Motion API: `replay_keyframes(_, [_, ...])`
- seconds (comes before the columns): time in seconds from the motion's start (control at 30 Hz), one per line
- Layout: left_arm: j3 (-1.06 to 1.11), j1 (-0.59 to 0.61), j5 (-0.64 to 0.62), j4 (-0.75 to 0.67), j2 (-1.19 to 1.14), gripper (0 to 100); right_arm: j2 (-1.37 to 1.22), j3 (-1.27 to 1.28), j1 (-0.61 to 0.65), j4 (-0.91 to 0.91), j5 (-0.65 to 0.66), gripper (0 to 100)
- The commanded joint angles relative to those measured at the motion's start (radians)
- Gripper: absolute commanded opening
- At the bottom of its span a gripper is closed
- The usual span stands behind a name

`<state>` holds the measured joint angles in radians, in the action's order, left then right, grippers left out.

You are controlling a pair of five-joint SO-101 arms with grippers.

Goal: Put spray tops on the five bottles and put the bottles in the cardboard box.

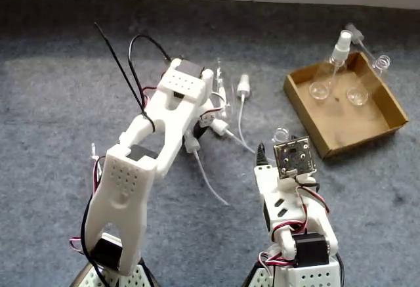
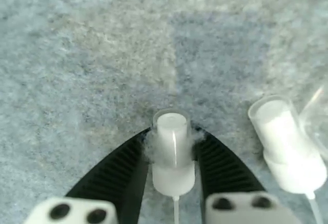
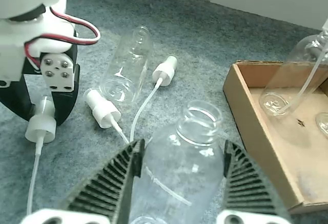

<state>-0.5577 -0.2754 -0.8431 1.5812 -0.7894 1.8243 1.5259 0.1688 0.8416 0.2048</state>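
Left hand (image 2: 173, 138): clamped on a spray top (image 2: 173, 167), one jaw on each side of its collar, low over the grey bench (image 2: 102, 55).
Tube (image 3: 33, 175): lies long and thin along the bench from that top.
Right hand (image 3: 182, 149): clamped on a clear bottle (image 3: 200, 126). The neck is open and has no top.
Gap: the held top and the bottle neck are near each other but apart.
Step (judged): fit the held top to the held bottle.
Method (judged): lead the tube's tip into the neck first. Keep top and neck on one line, and seat the collar only once the tube is fully in. A slanted approach would likely bend the tube against the rim.
Nearby: two loose tops (image 3: 164, 70) (image 3: 101, 108) and a loose bottle (image 3: 128, 65) lie between the hands.
Cardboard box (image 1: 298, 106): beside the right arm. It holds clear bottles, and one (image 1: 342, 41) appears to be topped.
Unclear: the tube's tip and the held bottle's base are cut off. The bottles in the box overlap, so the count is uncertain.
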Motion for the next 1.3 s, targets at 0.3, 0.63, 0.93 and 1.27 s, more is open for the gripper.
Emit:
replay_keyframes(0.3, [-0.188,0.001,0.164,0.173,0.271,3,0.013,-0.007,0.11,-0.025,0.006,16.3])
replay_keyframes(0.63, [-0.087,0.096,0.433,0.173,0.673,3,0.013,-0.005,0.17,-0.127,0.006,16.3])
replay_keyframes(0.93, [-0.035,0.102,0.551,0.143,0.947,3,0.013,-0.005,0.306,-0.165,0.006,16.3])
replay_keyframes(1.27, [-0.035,0.107,0.572,0.038,1.098,3,0.013,0.09,0.414,-0.317,0.015,16.3])
